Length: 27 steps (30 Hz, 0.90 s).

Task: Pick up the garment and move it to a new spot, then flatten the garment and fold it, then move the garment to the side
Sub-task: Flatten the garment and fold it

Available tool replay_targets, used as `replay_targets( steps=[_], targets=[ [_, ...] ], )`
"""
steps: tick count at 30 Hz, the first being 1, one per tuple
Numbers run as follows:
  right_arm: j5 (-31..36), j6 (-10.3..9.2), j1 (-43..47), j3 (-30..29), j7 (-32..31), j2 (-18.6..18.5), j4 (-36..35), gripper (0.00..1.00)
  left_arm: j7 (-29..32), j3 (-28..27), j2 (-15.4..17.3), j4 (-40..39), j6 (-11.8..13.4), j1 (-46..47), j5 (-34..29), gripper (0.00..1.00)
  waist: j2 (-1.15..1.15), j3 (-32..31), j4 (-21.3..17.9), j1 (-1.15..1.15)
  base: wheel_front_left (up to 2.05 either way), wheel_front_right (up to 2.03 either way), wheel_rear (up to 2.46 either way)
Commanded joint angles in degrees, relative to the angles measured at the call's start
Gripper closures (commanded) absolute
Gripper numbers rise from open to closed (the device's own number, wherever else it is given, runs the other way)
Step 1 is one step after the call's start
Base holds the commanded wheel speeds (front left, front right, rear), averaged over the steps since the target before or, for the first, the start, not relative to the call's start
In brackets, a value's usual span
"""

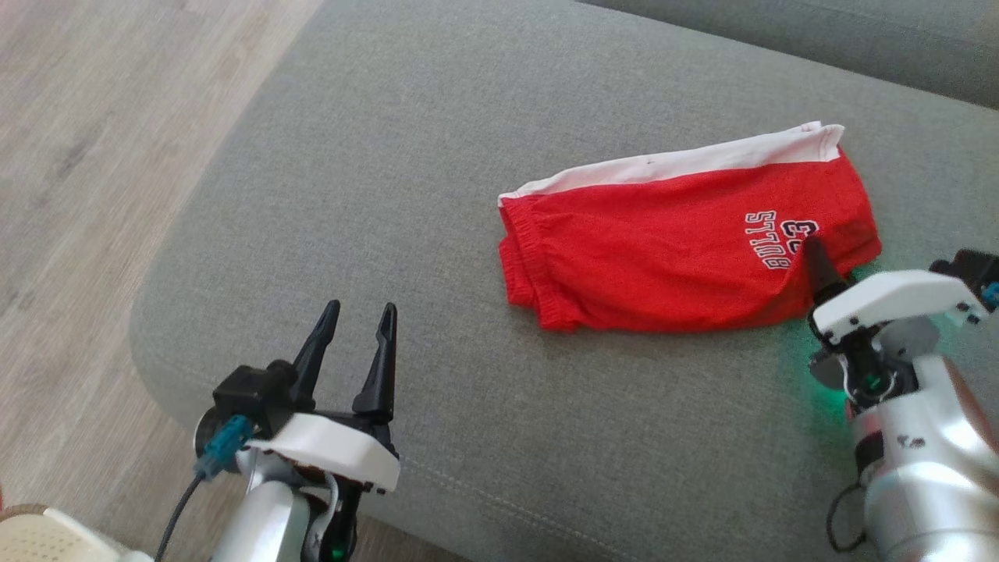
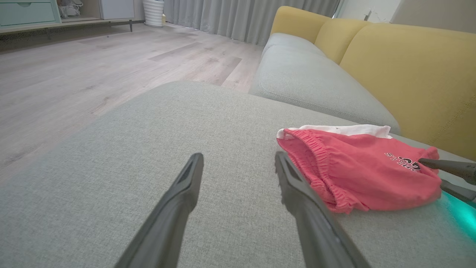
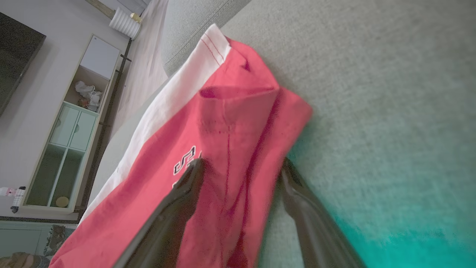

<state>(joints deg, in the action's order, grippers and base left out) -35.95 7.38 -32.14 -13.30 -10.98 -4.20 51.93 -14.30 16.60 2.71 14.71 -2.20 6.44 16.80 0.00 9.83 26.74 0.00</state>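
My left gripper hovers over the near edge of the grey sofa cushion, fingers wide and empty. My right gripper, fingers equally wide, straddles the right-hand corner of the red shorts, which lie folded on the cushion with their white band on the far side. Yellow backrests rise beyond.

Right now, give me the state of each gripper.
Left gripper: open, empty, over the grey fabric sofa cushion.
Right gripper: open, straddling an edge of the red-and-white cloth shorts, not clamped.
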Motion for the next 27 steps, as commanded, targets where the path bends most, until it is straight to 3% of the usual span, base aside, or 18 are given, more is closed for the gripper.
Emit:
replay_targets(
  steps=[1, 18, 19, 20, 27],
  targets=[
    [0.46, 0.11, -1.20, 1.02, 0.08, 0.69, 0.80, 0.00, -0.70, -1.37, 0.17, -2.26, 0.00, 1.89, 0.25, 0.00, 0.00, 0.41, 0.26, 0.00, 0.00, 0.00, 0.00],
    [4.49, 0.11, -8.52, 0.49, 2.45, -0.57, 8.36, 0.00, -0.70, -0.11, 0.17, -2.53, 0.43, 3.94, 2.15, 0.00, 0.00, 3.39, 0.29, 0.00, 0.00, 0.00, 0.00],
    [4.90, 0.11, -8.91, 0.64, 2.47, -0.72, 8.91, 0.67, -0.70, -0.05, 0.17, -2.45, 0.47, 4.07, 2.25, 0.00, 0.00, 3.49, 0.33, 0.00, 0.00, 0.00, 0.00],
    [5.37, 0.11, -9.28, 0.94, 2.61, -0.84, 9.28, 1.00, -0.70, 0.01, 0.17, -2.36, 0.51, 4.20, 2.34, 0.00, 0.00, 3.56, 0.36, 0.00, 0.00, 0.00, 0.00],
    [6.20, 0.11, -9.59, 3.37, 5.18, -0.79, 9.06, 1.00, -0.70, -0.99, 0.17, -1.85, 0.90, 3.82, 2.36, 0.00, 0.00, 2.38, -1.49, 0.00, 0.00, 0.00, 0.00]
  ],
)
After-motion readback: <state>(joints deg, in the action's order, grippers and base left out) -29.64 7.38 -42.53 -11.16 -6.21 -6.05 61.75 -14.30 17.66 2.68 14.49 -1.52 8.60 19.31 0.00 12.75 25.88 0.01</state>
